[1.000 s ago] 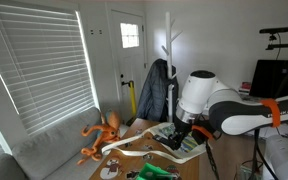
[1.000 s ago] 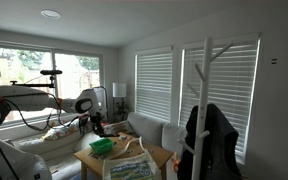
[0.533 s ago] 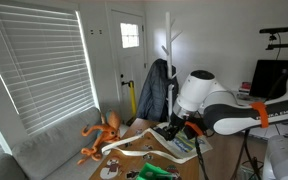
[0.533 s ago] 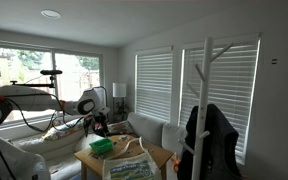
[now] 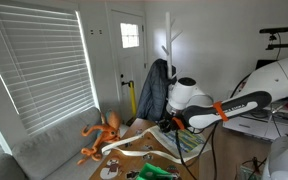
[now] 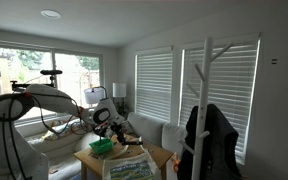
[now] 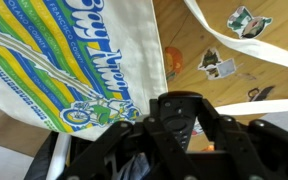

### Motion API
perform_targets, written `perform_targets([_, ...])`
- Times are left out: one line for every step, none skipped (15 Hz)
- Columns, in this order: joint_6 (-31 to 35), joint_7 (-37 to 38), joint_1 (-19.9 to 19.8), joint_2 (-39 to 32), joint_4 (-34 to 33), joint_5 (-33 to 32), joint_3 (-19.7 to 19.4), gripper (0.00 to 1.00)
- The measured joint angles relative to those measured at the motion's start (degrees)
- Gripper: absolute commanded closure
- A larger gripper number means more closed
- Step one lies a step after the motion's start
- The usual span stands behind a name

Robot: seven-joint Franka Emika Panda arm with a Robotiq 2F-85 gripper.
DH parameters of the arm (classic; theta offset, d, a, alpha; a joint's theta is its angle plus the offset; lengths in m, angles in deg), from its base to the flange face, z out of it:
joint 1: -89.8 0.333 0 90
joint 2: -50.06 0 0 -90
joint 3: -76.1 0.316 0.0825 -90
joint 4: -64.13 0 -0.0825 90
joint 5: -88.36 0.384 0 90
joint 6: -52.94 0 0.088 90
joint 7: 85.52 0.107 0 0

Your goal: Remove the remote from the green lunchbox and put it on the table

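- Green lunchbox [image 6: 102, 146]: remote not visible.
- Remote, judged: light, stiff, slick; pinch long sides midway.
- Gripper [image 5: 170, 126]: partly closed, holding the black remote.

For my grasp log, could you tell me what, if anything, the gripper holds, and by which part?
It holds the black remote by its long sides: in the wrist view the fingers pinch it across, and one end sticks out past the fingertips.
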Motion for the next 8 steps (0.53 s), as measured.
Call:
perform_targets([0.14, 0.12, -0.04, -1.51, -0.69, 0.0, -0.35, 0.58])
perform_targets([0.2, 0.32, -0.04, -2.51, -1.31, 0.0, -0.46, 0.58])
perform_targets([0.21, 0.52, -0.03, -3.0, -1.7, 0.0, -0.45, 0.83])
perform_targets([0.21, 0.66, -0.01, -3.09, -1.91, 0.0, -0.44, 0.83])
perform_targets([0.21, 1.94, 0.02, -3.11, -1.95, -0.09, -0.47, 0.83])
perform_targets([0.7, 5.05, -0.01, -3.36, -1.97, -0.37, -0.47, 0.83])
perform_targets([1.72, 8.61, -0.08, -4.0, -2.19, -1.04, -0.47, 0.83])
perform_targets([2.7, 12.04, -0.25, -5.1, -2.85, -1.79, -0.46, 0.83])
